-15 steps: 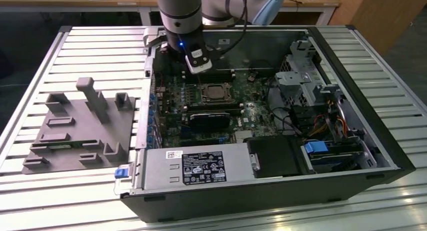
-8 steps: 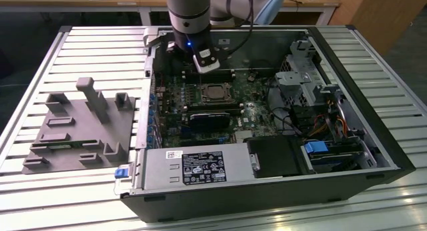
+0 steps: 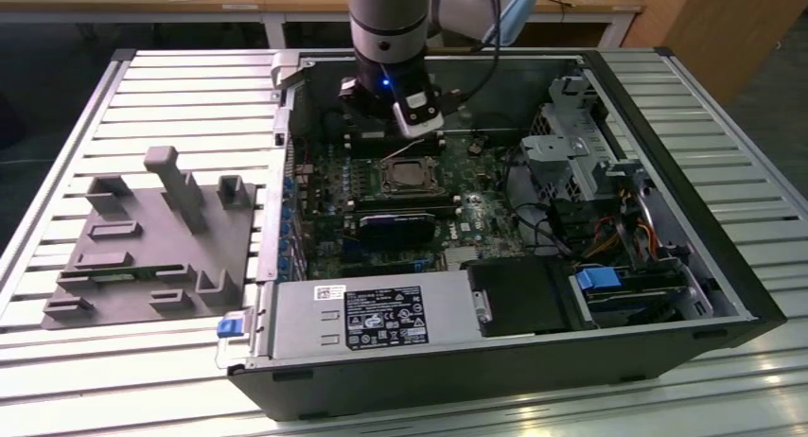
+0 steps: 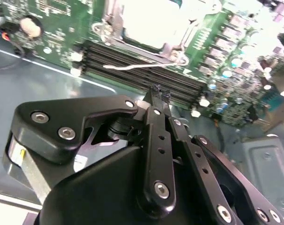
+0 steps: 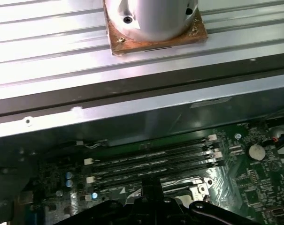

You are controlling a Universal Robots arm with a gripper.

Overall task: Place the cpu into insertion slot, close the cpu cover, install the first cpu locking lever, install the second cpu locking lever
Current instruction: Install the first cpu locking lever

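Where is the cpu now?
In the exterior view, the cpu lies in the insertion slot at the motherboard's middle, close to the pincer.

The cpu (image 4: 149, 23) (glare-washed) is cropped at the edge.

Light seems to come from above. In the exterior view the ribbed counter (image 3: 707, 390) shines with white streaks near the front, but the inside of the computer case (image 3: 505, 87) is dim and full of shadow. A small blue light (image 3: 382, 80) glows on the arm (image 3: 385, 21). In the second wrist view glare turns the cpu (image 4: 149, 21) plain white, and the black claw (image 4: 159, 93), close to the camera, looks a bit fuzzy. In the first wrist view the counter is bright and the case's corner is dark.
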